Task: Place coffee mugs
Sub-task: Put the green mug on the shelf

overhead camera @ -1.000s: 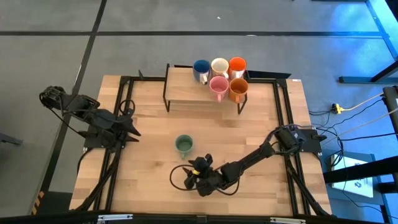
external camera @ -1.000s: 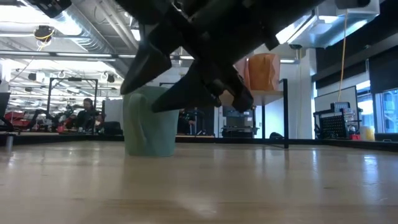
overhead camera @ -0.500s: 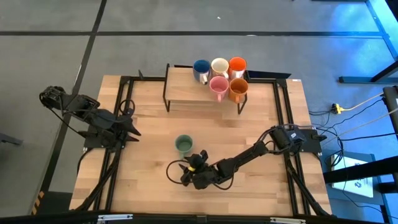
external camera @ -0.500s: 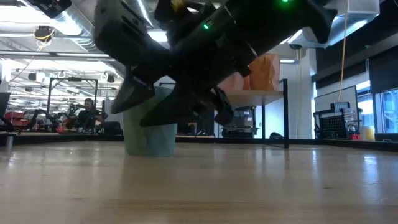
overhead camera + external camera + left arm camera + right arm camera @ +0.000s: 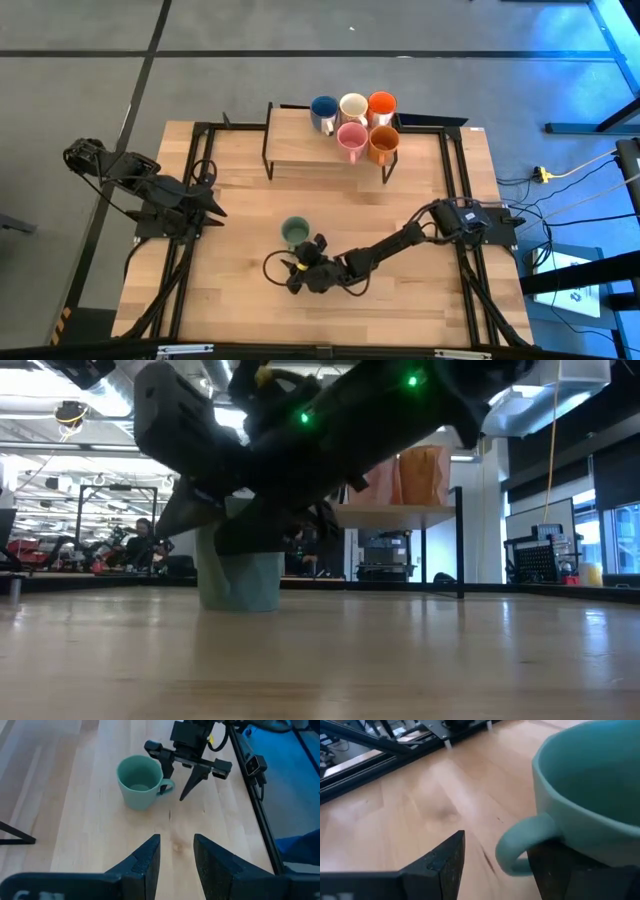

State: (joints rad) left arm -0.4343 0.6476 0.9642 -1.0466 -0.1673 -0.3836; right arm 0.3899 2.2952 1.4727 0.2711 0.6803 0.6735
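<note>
**Right hand open at the green mug's handle**

The right hand reaches low over the bench, fingers spread, straddling the handle of the green mug, which stands upright just ahead of it. The other five mugs cluster on the raised shelf, far beyond the hand. The left hand waits off to the side, fingers parted, holding nothing.

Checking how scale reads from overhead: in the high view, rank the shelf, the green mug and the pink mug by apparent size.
1. Shelf, clearly largest.
2. Green mug and pink mug: these look alike in size, so no ranking between them.
</note>
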